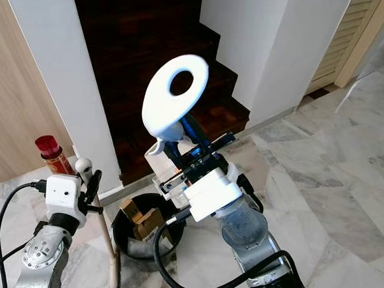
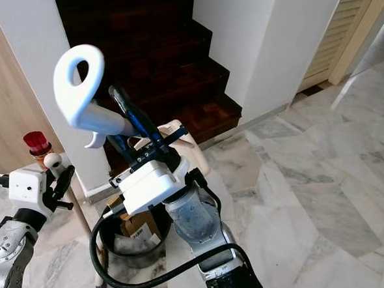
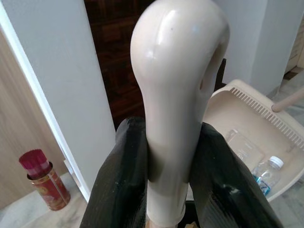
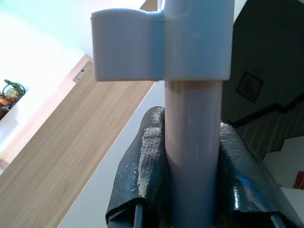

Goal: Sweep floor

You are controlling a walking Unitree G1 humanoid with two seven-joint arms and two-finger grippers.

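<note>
The two black fingers (image 3: 121, 180) of the left gripper (image 3: 164, 190) were pressed against either side of the cream broom handle (image 3: 178, 95), just under its rounded knob; from the head views the wooden shaft (image 1: 106, 233) was seen running down from that grip toward the marble floor (image 1: 347, 166). The right gripper (image 4: 192, 175) was clamped on the white dustpan handle (image 4: 194, 142), its pads flattened against the tube below a clip-like collar, and the looped end (image 1: 175, 94) of that handle was raised high before the dark wooden stairs (image 1: 158, 63). The cream dustpan (image 3: 247, 123), holding clear plastic bottles (image 3: 266, 173), was tilted over a black bin (image 1: 128, 241) containing cardboard scraps. A red-capped can (image 1: 53, 155) stood on the floor beside the white wall (image 1: 66, 71).
</note>
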